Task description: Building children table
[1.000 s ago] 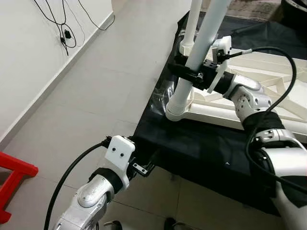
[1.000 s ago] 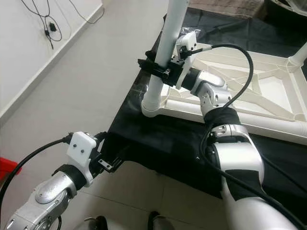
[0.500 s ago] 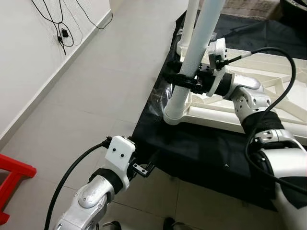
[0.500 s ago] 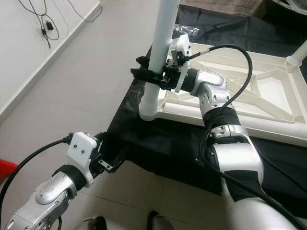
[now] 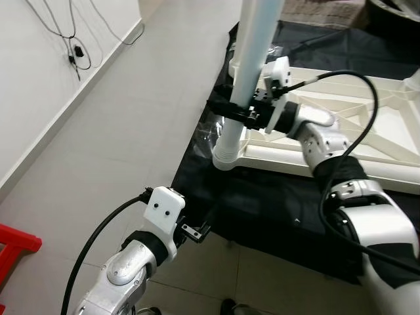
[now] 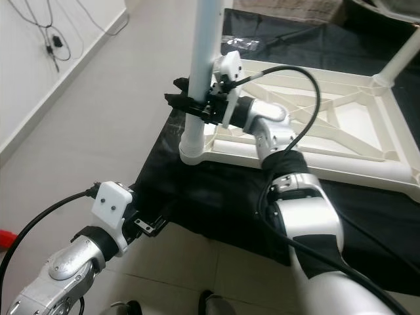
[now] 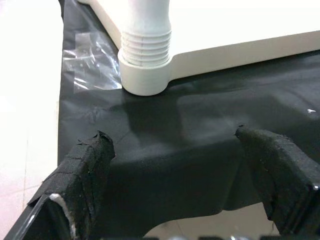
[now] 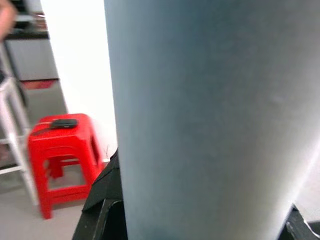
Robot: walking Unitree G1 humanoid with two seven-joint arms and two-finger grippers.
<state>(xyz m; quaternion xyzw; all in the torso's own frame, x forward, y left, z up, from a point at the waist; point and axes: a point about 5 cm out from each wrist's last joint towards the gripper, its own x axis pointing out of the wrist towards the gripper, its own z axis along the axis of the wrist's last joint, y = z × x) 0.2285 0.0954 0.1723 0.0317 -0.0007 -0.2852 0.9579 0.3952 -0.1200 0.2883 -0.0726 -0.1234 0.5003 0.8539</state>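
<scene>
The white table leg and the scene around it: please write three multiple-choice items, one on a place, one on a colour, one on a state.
1. Where does the table leg stand?
A. In a corner socket of the upturned white table frame
B. Flat on the tiles
C. On the red stool

2. What colour is the sheet under the frame?
A. Blue
B. Black
C. White

3. How are the right gripper jaws?
A. Open, away from the leg
B. Shut on the leg
C. Holding a cable

Key: 1 A, its ribbed base sits in the corner; 2 B, dark cloth above pale tiles; 3 B, they clasp the tube.
</scene>
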